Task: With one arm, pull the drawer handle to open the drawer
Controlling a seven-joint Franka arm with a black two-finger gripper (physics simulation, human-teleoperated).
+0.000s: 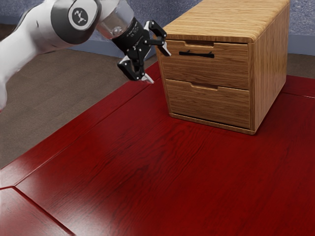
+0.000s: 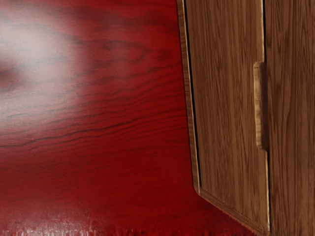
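Exterior view, upper centre: your spread hand (image 1: 157,66) hangs beside the cabinet (image 1: 226,19); a skewed reach could clip its corner, missing the handle (image 1: 196,54).

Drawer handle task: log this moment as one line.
gripper open, short of handle | handle black, ungrasped | top drawer shut | lower drawer shut | next: likely reach handle

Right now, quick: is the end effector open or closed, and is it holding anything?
End effector: open, holding nothing, not touching the black drawer handle.
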